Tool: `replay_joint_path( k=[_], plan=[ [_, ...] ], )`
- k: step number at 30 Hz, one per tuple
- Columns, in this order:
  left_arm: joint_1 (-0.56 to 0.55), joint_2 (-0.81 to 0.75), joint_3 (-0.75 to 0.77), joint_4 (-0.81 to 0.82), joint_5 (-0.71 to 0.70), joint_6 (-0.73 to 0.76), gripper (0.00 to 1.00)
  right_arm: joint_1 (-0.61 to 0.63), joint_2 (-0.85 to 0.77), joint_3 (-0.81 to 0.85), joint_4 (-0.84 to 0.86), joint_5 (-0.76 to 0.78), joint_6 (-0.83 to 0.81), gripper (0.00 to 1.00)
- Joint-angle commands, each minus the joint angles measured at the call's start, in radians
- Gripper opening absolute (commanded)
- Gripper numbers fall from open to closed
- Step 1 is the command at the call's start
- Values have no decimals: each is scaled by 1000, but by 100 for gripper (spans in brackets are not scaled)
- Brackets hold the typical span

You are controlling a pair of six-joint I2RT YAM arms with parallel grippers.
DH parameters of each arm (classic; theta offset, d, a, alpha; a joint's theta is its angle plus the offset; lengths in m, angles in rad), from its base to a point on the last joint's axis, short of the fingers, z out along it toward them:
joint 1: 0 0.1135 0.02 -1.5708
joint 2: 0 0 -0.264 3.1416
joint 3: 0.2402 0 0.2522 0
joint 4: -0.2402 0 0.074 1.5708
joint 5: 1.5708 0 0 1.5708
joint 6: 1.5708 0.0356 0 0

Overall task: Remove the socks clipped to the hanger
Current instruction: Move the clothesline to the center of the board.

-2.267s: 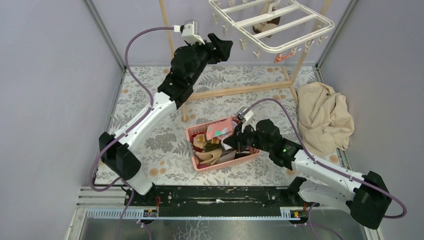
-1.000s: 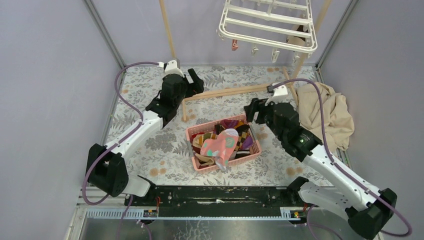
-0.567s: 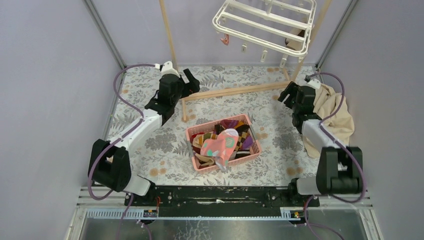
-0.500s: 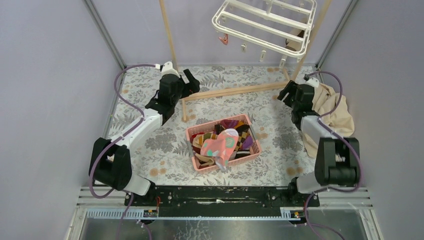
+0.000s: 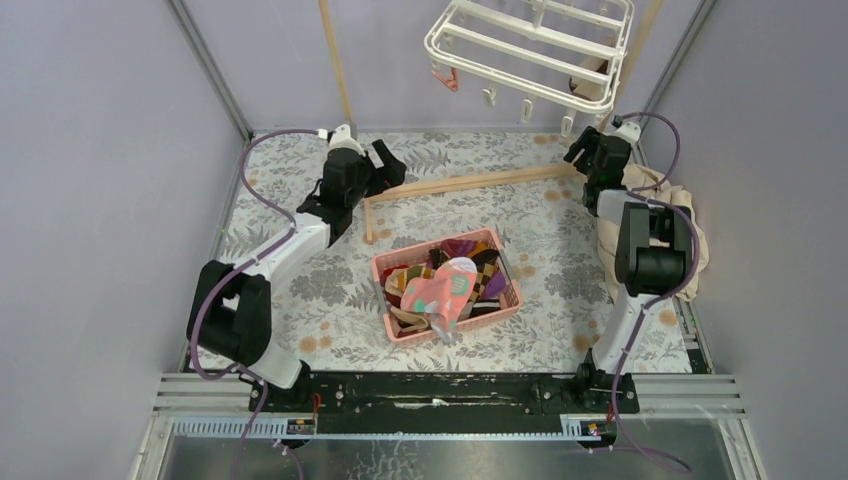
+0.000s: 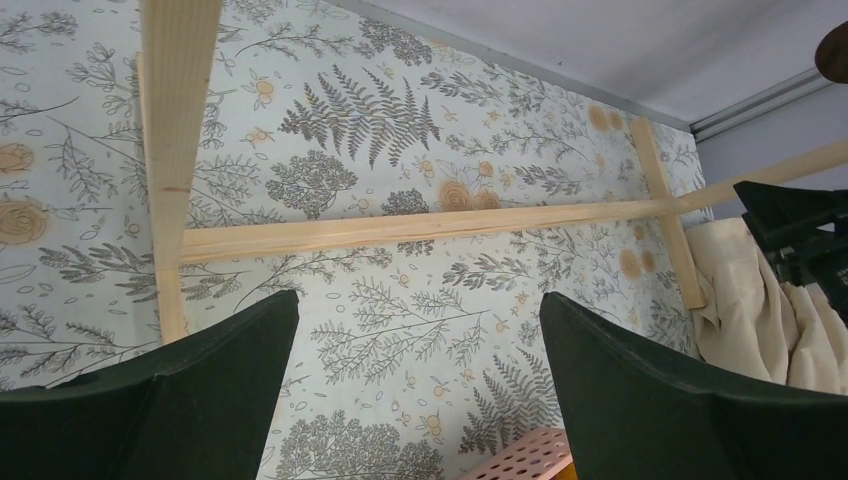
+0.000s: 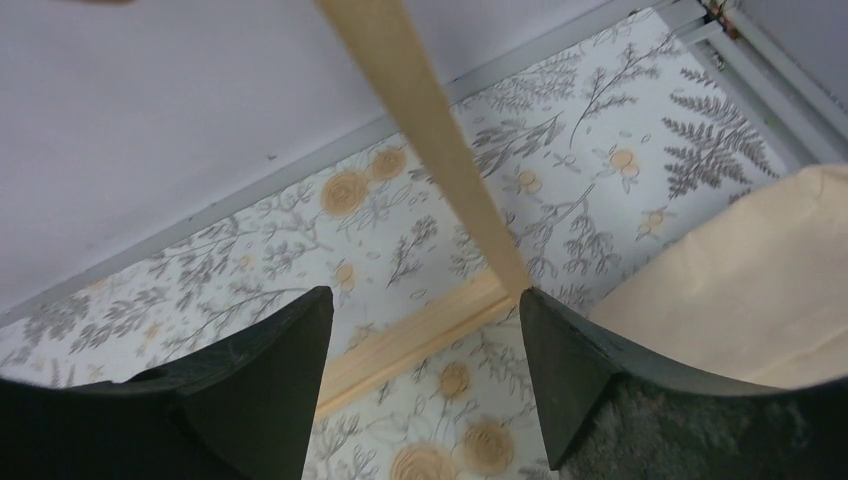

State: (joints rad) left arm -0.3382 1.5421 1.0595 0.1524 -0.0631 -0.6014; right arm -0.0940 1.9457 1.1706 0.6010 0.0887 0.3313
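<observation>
Above the table's (image 5: pixel 330 300) far edge, the hanger (image 5: pixel 530 45) hangs tilted, with a brown sock (image 5: pixel 590 68) showing at its right side. Most socks (image 5: pixel 440 285) lie heaped in the pink basket (image 5: pixel 378 282) at mid-table. Left pincer (image 5: pixel 388 166): jaws fully spread, empty. Right pincer (image 5: pixel 574 154): jaws apart, empty, beside the beige cloth (image 7: pixel 740 270).

hanger (image 5: pixel 500 66) cut off at top edge, brown sock (image 5: pixel 592 70) half hidden behind its bars
</observation>
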Motion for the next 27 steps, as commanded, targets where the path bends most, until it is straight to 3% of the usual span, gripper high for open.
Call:
replay_joint_path(
  k=[1,13,18,21,27],
  plan=[
    [14,26,-1,85,45,-5,99,-18,62,115,83,12,-63,75],
    [30,31,-7,101,55,-2,99,-27,227,308,107,-121,-118,72],
    [31,38,-3,104,57,-5,99,-27,222,299,108,-153,-104,34],
    [31,35,-4,105,59,-8,99,-27,187,241,132,-144,-85,18],
    [31,20,-1,91,59,-3,98,-22,107,129,186,-163,-59,4]
  ],
)
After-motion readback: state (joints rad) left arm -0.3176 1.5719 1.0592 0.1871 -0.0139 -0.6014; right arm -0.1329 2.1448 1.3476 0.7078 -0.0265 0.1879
